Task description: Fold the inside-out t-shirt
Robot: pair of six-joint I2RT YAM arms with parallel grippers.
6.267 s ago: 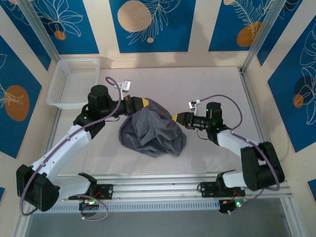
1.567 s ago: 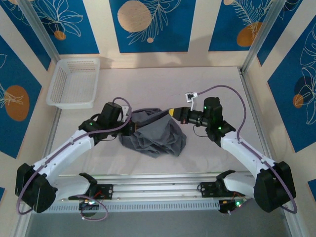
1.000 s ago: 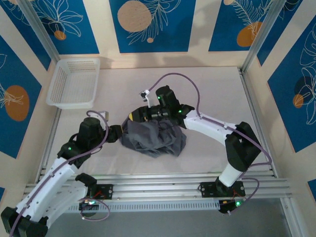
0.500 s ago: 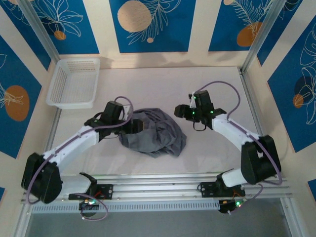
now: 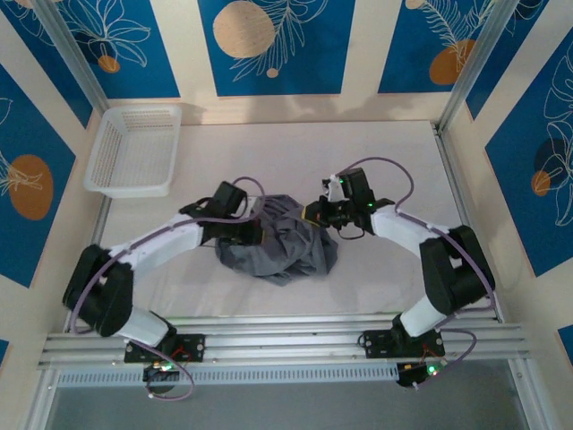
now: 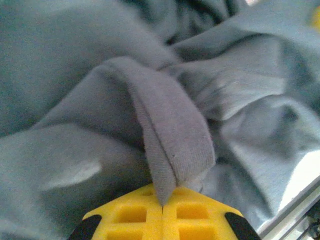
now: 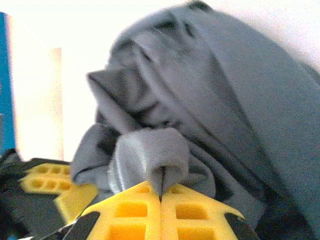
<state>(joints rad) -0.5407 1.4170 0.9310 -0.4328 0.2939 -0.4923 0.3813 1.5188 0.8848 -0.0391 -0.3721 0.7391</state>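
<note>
On the table (image 5: 269, 148), t-shirt (image 5: 291, 255) in crumpled heap, long axis roughly left-right.

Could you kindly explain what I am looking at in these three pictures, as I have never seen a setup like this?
These are two robot arms bolted to the near edge of a table. The wide picture comes from a fixed camera above and behind them. The two close-ups come from a camera on each wrist. On the table lie a crumpled grey t-shirt and, at the far left, a white mesh basket. The left end effector is shut on a fold of the shirt, and the right end effector pinches another fold on the opposite side.
</note>
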